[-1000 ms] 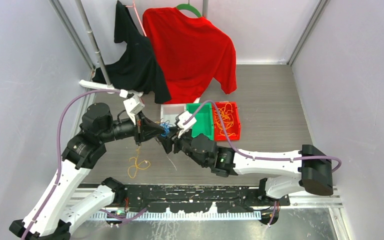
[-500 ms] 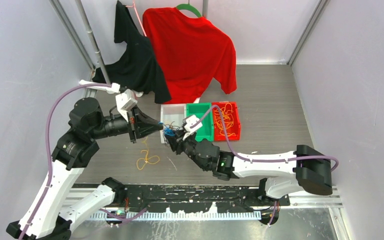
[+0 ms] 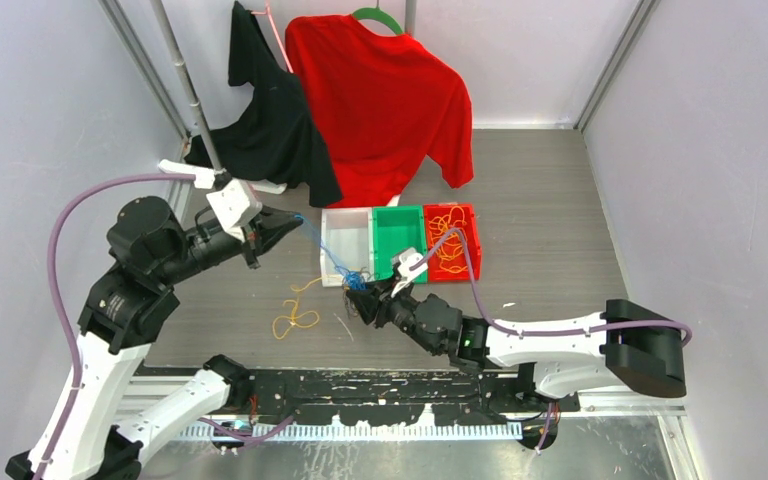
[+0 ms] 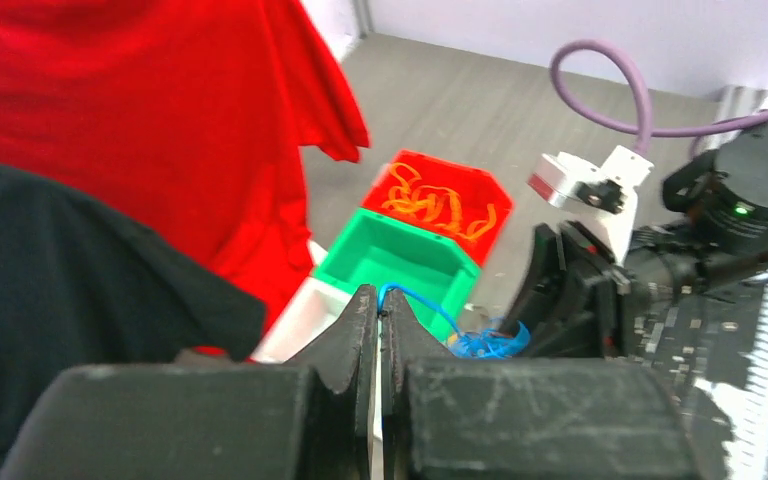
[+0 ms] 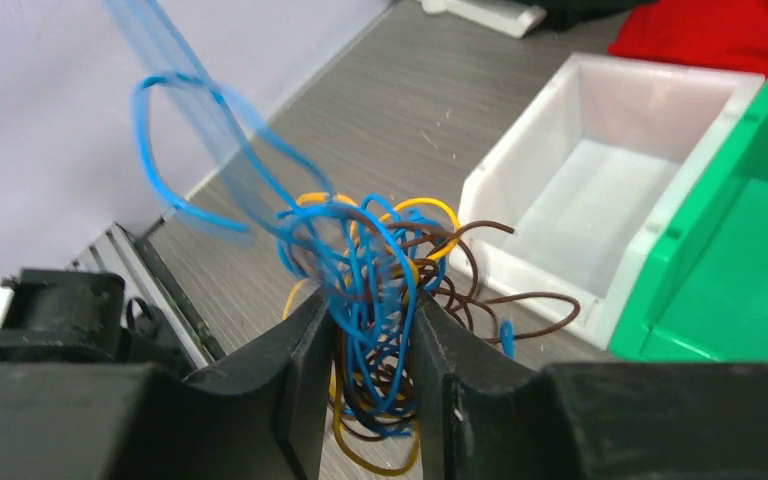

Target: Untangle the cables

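My left gripper [image 3: 293, 217] is shut on one blue cable [image 3: 322, 247], which runs taut from its tips down to a tangle of blue, brown and orange-yellow cables [image 3: 357, 279]. My right gripper [image 3: 364, 299] is part open around that tangle, in front of the white bin. In the left wrist view the left gripper [image 4: 380, 302] pinches the blue cable [image 4: 430, 306] at its very tips. In the right wrist view the right gripper [image 5: 372, 325] has the tangle [image 5: 380, 262] bunched between its fingers. A loose orange-yellow cable [image 3: 296, 319] lies on the table.
A white bin [image 3: 344, 238], a green bin [image 3: 397, 233] and a red bin [image 3: 460, 268] holding orange cables stand in a row mid-table. A red shirt [image 3: 385, 100] and a black shirt [image 3: 270, 120] hang at the back. Walls close in on both sides.
My left gripper has pulled back left and away, drawing the blue cable out taut. My right gripper has moved right and nearer with the tangle.
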`<control>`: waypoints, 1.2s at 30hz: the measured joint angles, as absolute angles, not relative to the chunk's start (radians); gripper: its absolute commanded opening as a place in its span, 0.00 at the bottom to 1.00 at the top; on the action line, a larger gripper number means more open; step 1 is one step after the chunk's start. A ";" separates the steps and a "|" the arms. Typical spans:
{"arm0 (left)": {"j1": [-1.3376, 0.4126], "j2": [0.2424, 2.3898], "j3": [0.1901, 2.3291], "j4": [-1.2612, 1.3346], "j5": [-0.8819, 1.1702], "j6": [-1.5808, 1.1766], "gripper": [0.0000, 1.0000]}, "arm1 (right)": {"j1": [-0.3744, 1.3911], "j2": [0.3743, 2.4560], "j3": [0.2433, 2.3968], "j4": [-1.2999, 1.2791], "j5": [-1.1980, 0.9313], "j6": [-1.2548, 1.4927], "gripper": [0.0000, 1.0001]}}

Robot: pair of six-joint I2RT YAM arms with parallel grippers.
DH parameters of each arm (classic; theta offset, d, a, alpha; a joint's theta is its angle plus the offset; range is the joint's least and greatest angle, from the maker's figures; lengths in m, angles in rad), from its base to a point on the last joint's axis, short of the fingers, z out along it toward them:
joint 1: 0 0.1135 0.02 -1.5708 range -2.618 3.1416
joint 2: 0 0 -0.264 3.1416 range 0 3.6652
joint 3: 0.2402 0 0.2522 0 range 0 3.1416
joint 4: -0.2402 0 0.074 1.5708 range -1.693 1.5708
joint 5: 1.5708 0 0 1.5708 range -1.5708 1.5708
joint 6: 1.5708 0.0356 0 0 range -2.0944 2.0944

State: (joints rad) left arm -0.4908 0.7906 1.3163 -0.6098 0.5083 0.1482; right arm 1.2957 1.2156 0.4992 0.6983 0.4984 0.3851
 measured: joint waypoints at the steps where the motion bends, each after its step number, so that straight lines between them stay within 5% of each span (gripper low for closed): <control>1: -0.491 0.787 1.320 -0.609 0.496 0.168 0.00 | 1.296 1.216 0.492 0.694 0.494 0.392 0.41; 7: -0.491 0.770 1.333 -0.575 0.398 0.282 0.00 | 1.296 1.198 0.436 0.670 0.461 0.419 0.35; 21: -0.491 0.736 1.314 -0.362 0.190 0.502 0.00 | 1.294 1.060 0.384 0.553 0.432 0.442 0.39; 36: -0.491 0.803 1.393 -0.097 0.102 0.715 0.00 | 1.294 1.131 0.334 0.418 0.425 0.477 0.41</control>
